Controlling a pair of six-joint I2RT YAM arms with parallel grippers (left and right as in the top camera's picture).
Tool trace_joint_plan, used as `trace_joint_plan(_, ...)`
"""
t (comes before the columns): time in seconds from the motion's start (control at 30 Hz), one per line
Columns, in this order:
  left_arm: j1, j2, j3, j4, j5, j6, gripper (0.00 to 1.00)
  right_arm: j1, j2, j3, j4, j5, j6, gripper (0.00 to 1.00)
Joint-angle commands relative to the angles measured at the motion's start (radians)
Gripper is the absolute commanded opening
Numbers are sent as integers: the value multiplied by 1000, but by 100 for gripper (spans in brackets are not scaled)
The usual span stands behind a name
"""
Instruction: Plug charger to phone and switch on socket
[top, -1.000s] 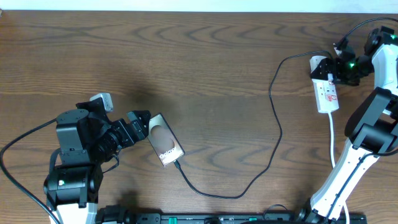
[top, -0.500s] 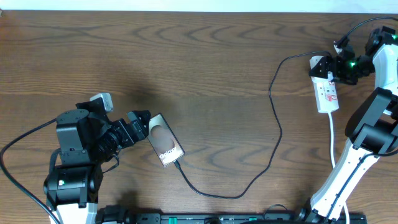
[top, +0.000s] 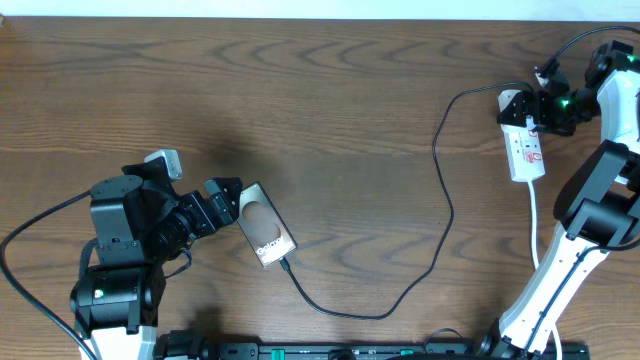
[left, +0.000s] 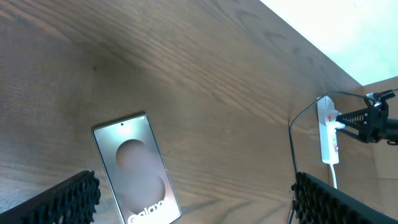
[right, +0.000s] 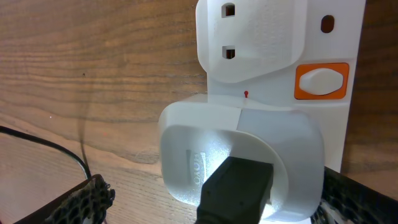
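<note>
Though socket (top: 523, 142) tiny overhead, rt wrist shows switch (right: 320, 81)

Dark brown surface (top: 330, 90) with wavy wood grain. Glossy grey-brown phone (top: 265, 228), pale oval glare, white lettering. White socket (top: 524, 148) with orange switch (right: 321, 81) and tiny red dot. Thin black charger (top: 445, 200), black plug (right: 236, 190), white adapter (right: 205, 143). Black, grid-patterned pads (left: 62, 202) on the jaws.

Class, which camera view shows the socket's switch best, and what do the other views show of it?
The right wrist view: the orange switch appears large and sharp on the white socket. Overhead shows it only as tiny red specks on a small strip. The left wrist view shows the strip far off, with the switch too small to make out.
</note>
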Motion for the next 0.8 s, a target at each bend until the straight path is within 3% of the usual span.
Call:
trace_joint_plan(0.0, 0, -1, 4, -2, 6, 21, 98, 12, 7, -3, 2, 39, 32, 95)
trace_joint_plan(0.77, 0, -1, 4, -2, 6, 21, 98, 12, 7, 1, -38, 12, 40, 96)
